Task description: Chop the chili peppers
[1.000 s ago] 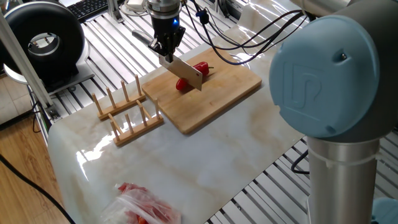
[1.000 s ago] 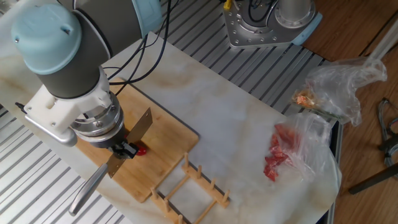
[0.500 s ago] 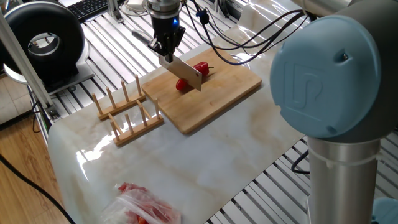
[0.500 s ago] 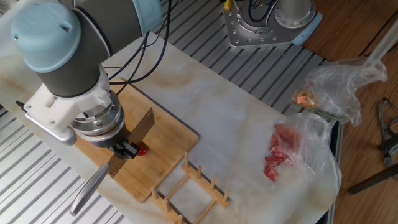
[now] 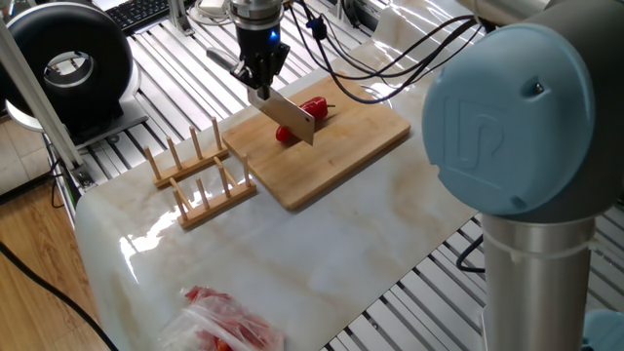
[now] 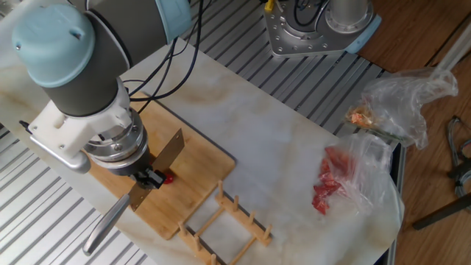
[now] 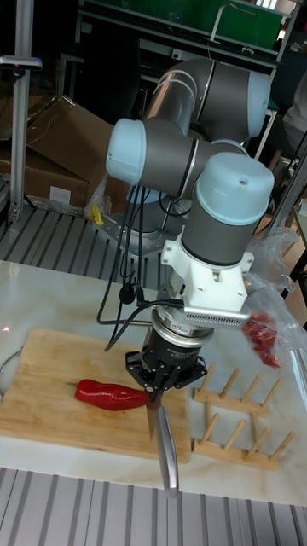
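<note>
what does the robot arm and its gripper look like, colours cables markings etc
The arm has thick grey tube segments with pale blue rounded joint caps; one cap bears an embossed logo. A white bracket and a ribbed silver ring sit at the wrist, above a black gripper. Black cables loop along the arm, and a small blue light glows above the gripper.

Glossy red chili pepper (image 7: 111, 394) – matt wooden board (image 5: 366, 136) (marble-look table (image 5: 292, 253)).

Knife (image 5: 290, 113) seemingly over chili pepper (image 5: 310, 108)
</note>
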Robot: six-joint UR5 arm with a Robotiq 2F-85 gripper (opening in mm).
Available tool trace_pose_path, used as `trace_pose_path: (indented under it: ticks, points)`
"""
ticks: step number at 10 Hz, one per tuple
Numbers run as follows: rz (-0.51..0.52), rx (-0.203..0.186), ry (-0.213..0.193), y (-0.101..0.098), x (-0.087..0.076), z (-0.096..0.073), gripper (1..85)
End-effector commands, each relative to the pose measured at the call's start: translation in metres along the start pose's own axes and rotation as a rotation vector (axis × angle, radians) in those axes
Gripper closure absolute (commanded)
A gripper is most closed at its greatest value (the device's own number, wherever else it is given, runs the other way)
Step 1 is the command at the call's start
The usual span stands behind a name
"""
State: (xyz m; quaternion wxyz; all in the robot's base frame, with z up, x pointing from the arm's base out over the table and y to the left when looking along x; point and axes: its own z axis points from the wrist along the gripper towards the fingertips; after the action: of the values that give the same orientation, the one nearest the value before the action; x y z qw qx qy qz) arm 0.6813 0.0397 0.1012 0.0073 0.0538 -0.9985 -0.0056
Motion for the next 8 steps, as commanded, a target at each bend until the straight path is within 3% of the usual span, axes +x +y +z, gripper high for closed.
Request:
trace_pose_path:
  ticks: [1,8]
  points:
    - [0.015,0.016,-0.002,0.0014,-0.0005,0.0041,84.3]
    - [0.034,0.042,-0.007,0.0042,0.0003,0.0092,84.3]
